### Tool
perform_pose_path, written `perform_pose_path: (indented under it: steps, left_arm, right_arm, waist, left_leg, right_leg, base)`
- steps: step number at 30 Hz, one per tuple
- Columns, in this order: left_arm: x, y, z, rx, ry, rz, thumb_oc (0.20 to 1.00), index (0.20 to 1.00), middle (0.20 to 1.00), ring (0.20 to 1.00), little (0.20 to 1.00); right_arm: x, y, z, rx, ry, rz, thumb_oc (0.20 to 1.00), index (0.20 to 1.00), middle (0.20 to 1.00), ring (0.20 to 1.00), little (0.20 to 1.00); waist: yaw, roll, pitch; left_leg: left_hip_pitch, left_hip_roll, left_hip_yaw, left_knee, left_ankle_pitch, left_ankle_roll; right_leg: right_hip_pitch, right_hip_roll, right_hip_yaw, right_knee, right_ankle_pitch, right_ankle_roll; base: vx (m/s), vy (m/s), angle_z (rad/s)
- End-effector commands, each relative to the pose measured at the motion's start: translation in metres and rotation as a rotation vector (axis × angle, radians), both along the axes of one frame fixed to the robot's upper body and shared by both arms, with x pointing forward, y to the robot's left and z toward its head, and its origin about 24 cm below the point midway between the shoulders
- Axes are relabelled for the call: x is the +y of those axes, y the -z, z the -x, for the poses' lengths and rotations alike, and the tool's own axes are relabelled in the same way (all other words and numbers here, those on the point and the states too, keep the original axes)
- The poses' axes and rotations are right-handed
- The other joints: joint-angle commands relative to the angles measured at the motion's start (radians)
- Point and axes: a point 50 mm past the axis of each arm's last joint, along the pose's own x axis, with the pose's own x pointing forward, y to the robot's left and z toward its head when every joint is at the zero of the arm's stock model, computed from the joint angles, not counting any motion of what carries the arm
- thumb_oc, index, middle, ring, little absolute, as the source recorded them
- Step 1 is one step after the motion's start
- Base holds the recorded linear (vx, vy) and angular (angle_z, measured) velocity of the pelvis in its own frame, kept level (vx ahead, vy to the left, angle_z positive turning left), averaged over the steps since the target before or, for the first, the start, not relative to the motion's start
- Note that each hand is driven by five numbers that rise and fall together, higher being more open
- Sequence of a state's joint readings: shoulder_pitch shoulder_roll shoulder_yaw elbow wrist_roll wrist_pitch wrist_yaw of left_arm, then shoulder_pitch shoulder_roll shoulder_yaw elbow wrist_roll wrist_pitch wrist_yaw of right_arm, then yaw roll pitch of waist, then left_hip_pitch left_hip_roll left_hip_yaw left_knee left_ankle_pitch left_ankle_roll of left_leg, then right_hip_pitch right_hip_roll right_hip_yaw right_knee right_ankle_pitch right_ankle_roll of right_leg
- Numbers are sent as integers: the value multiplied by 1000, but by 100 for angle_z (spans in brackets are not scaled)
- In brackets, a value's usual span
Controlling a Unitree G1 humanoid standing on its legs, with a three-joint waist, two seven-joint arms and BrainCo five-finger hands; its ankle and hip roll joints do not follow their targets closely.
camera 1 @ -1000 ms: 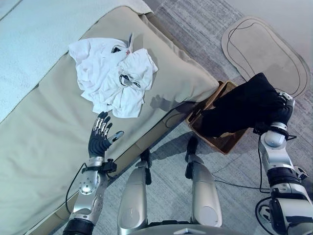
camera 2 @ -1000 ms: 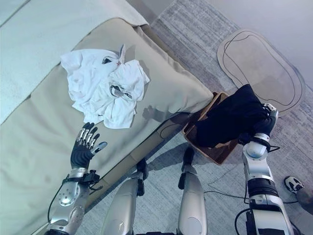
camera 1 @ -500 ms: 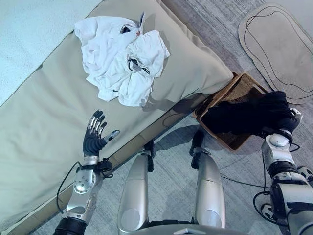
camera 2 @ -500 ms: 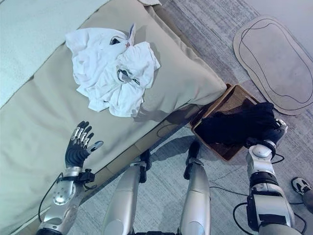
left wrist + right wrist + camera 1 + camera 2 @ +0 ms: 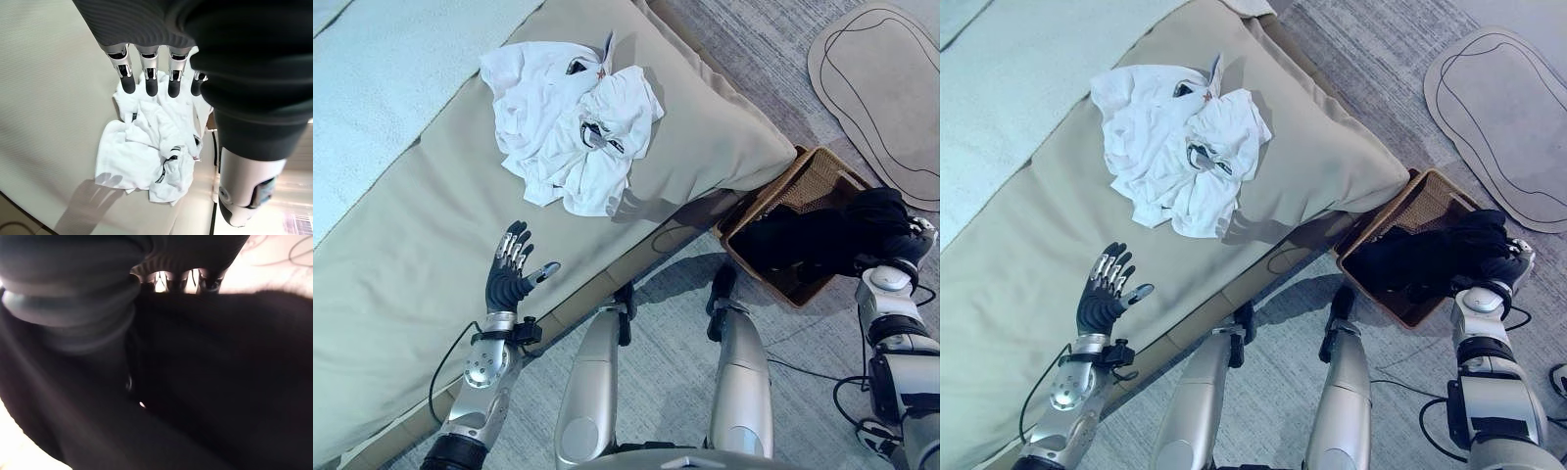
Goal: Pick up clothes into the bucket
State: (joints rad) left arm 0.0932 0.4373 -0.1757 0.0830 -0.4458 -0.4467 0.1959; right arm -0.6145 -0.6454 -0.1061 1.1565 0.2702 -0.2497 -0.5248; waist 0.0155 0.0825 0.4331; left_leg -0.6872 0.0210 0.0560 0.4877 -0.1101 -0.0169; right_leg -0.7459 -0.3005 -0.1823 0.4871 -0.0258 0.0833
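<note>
While its right hand [image 5: 899, 257], fingers buried in a black garment [image 5: 822, 235], lowers it into the basket [image 5: 815, 186], the left hand [image 5: 509, 279] waits open; releasing low keeps cloth off the rim.

Blk garment [image 5: 822, 240] in basket [image 5: 815, 176]

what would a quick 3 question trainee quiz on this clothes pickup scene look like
1. True or false: the black garment lies partly in the wicker basket.
2. Where is the white clothes pile? A. on the floor rug B. on the beige bed cover C. in the basket
3. Fill in: the left hand hovers over the bed with its fingers ____.

Key: 1 true. 2 B. 3 open; the right hand sits at the black garment, fingers hidden in the cloth.
</note>
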Motion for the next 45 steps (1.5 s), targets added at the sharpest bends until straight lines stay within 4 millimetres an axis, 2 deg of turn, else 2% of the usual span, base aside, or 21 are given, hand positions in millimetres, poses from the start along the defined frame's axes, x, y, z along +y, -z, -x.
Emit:
perform_pose_path:
  steps: [1,7,13,17,19,21,24,28,30,31,37,39,40,41,42,43,45]
  left_arm:
    - [0,-9,11,-63,7,-5,1000,1000,1000,1000,1000]
    - [0,-11,8,-68,4,-16,1000,1000,1000,1000,1000]
    - [8,-5,5,-45,-55,-11,1000,1000,1000,1000,1000]
    - [14,4,2,-9,-99,-4,1000,1000,1000,1000,1000]
    - [17,6,1,-3,-121,-5,1000,1000,1000,1000,1000]
    - [21,13,1,27,-166,-13,1000,1000,1000,1000,1000]
    - [26,28,3,82,-221,-34,1000,1000,1000,1000,1000]
    - [24,35,4,115,-220,-56,1000,1000,1000,1000,1000]
    - [22,34,4,112,-218,-56,1000,1000,1000,1000,1000]
    - [21,35,1,116,-221,-57,1000,1000,1000,1000,1000]
    - [22,42,5,153,-232,-76,1000,1000,1000,1000,1000]
    - [25,44,10,162,-246,-73,1000,1000,1000,1000,1000]
    - [28,44,14,161,-250,-71,1000,1000,1000,1000,1000]
    - [28,44,14,162,-251,-71,1000,1000,1000,1000,1000]
    - [29,43,15,155,-248,-74,1000,1000,1000,1000,1000]
    - [28,42,15,152,-246,-69,1000,1000,1000,1000,1000]
    - [27,46,16,166,-246,-58,1000,1000,1000,1000,1000]
  right_arm:
    - [-21,-5,14,40,60,40,1000,1000,1000,1000,1000]
    - [-22,8,19,57,115,-38,1000,1000,1000,1000,1000]
    - [-12,27,23,38,123,-138,1000,1000,1000,1000,1000]
    - [8,50,23,24,89,-238,1000,1000,1000,1000,1000]
    - [25,56,18,36,-5,-198,1000,1000,1000,1000,1000]
    - [53,62,15,35,-150,-138,1000,1000,1000,1000,1000]
    - [79,65,30,-8,-330,-71,1000,1000,1000,1000,1000]
    - [81,63,42,-25,-381,-30,1000,1000,1000,1000,1000]
    - [81,65,49,-51,-373,-53,1000,1000,1000,1000,1000]
    - [88,62,50,-91,-398,-67,1000,1000,1000,1000,1000]
    - [105,69,53,-52,-488,-64,1000,1000,1000,1000,1000]
    - [115,74,56,-57,-521,-101,1000,1000,1000,1000,1000]
    - [120,74,58,-51,-561,-94,1000,1000,1000,1000,1000]
    - [120,74,58,-51,-562,-95,1000,1000,1000,1000,1000]
    - [123,73,58,-51,-586,-89,1000,1000,1000,1000,1000]
    - [125,74,59,-50,-593,-94,1000,1000,1000,1000,1000]
    - [124,76,60,-44,-579,-100,1000,1000,1000,1000,1000]
  waist:
    - [-10,8,-58]
    - [-13,4,-66]
    - [-18,-11,-79]
    - [-23,-29,-101]
    - [-29,-41,-111]
    - [-39,-56,-120]
    - [-51,-78,-138]
    - [-47,-96,-169]
    - [-41,-105,-190]
    - [-32,-118,-209]
    - [-20,-136,-241]
    - [-19,-143,-239]
    - [-9,-154,-227]
    - [-9,-153,-226]
    - [0,-157,-212]
    - [3,-157,-205]
    - [-1,-144,-205]
  left_leg:
    - [-14,12,10,21,-35,9]
    - [24,14,6,-13,-27,4]
    - [111,21,-1,-77,-9,-3]
    - [224,30,-12,-174,26,-13]
    - [275,39,-17,-217,39,-17]
    - [336,51,-23,-261,54,-24]
    - [444,69,-44,-347,82,-39]
    - [502,82,-69,-412,117,-48]
    - [530,89,-83,-442,134,-61]
    - [545,101,-95,-449,145,-73]
    - [614,113,-109,-462,138,-72]
    - [613,119,-111,-415,126,-71]
    - [590,110,-116,-321,119,-75]
    - [587,111,-116,-311,114,-75]
    - [566,98,-136,-245,121,-78]
    - [549,96,-141,-235,130,-79]
    - [501,112,-147,-303,188,-85]
  right_leg:
    - [53,-15,41,-3,-16,61]
    - [91,-12,32,-33,-10,65]
    - [181,-4,14,-94,6,70]
    - [295,3,-14,-184,40,77]
    - [347,9,-23,-219,50,79]
    - [412,19,-32,-258,55,81]
    - [531,50,-67,-322,47,78]
    - [607,76,-109,-373,44,74]
    - [646,96,-134,-395,37,71]
    - [679,108,-158,-403,24,66]
    - [742,125,-169,-384,-6,47]
    - [759,140,-151,-375,-23,33]
    - [775,156,-134,-385,-31,12]
    - [776,157,-134,-385,-31,12]
    - [783,161,-128,-389,-31,5]
    - [789,161,-128,-394,-36,3]
    - [804,162,-138,-407,-40,10]
  base:
    - [0,0,0]
    - [4,-5,0]
    - [36,-24,-2]
    - [64,-49,-1]
    - [74,-62,3]
    - [76,-86,4]
    - [100,-117,3]
    - [82,-111,21]
    - [87,-130,31]
    - [58,-102,31]
    - [38,-51,25]
    - [-33,-103,3]
    - [-40,-96,0]
    - [-68,-87,-10]
    - [-57,-27,-19]
    - [-59,-9,-29]
    - [6,79,-6]
